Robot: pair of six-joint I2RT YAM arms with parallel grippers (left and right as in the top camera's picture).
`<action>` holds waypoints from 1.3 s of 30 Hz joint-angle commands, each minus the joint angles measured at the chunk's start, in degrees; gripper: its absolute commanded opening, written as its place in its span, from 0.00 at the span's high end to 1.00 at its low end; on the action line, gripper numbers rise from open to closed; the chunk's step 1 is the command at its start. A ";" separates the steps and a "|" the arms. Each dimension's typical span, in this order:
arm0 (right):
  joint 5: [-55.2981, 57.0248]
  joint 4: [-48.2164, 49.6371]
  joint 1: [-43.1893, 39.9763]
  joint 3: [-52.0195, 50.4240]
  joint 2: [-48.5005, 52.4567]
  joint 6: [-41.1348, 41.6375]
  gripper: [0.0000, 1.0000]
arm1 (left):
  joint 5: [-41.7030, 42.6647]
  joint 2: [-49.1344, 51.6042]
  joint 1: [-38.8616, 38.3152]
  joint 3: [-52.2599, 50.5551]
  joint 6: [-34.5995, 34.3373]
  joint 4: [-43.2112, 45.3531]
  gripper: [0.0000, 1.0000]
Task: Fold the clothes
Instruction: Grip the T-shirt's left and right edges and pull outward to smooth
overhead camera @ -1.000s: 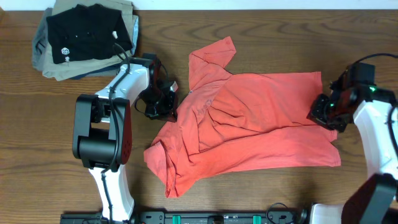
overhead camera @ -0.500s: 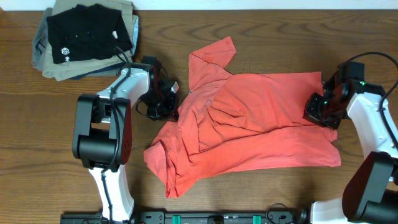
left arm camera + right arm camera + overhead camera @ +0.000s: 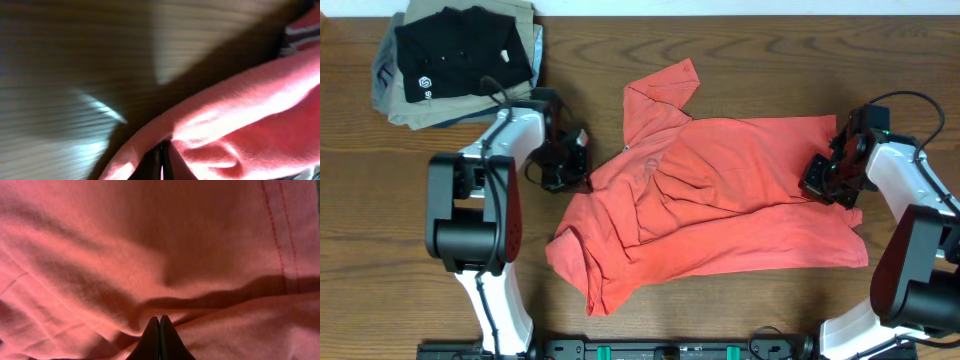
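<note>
Nearest us, the coral-red T-shirt lay rumpled across the middle of the wooden table. Further out, we saw the left gripper pinched tight on the shirt's left edge, and the right gripper clamped on cloth at the opposite side. Farthest off sat folded garments, black on top.

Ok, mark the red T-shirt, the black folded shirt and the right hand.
coral-red T-shirt [image 3: 740, 175], overhead view, on the middle of its body.
black folded shirt [image 3: 460, 45], overhead view, on its top face.
right hand [image 3: 160, 326], right wrist view, where its shut fingertips meet against the cloth.
</note>
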 commanded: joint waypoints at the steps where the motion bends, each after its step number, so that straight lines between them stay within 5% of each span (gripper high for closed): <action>1: 0.83 0.26 0.52 -0.31 0.76 0.15 0.99 | -12.76 1.14 3.52 -0.79 -2.16 -0.79 0.94; 20: 1.22 1.51 0.85 -0.33 0.87 1.01 0.99 | -20.24 -0.92 18.03 -0.79 -3.48 -9.44 0.94; 30: 1.29 4.31 4.50 -0.33 0.87 1.01 0.99 | -23.28 -17.46 18.45 -0.76 -6.05 -10.38 0.94; 37: 1.53 6.19 5.14 -0.33 0.87 1.25 0.97 | -20.50 -23.78 18.40 -0.79 -6.08 -10.23 0.83; 39: 2.21 6.47 5.14 -0.33 0.90 1.25 0.97 | -20.50 -23.54 18.40 -0.90 -6.10 -10.25 0.69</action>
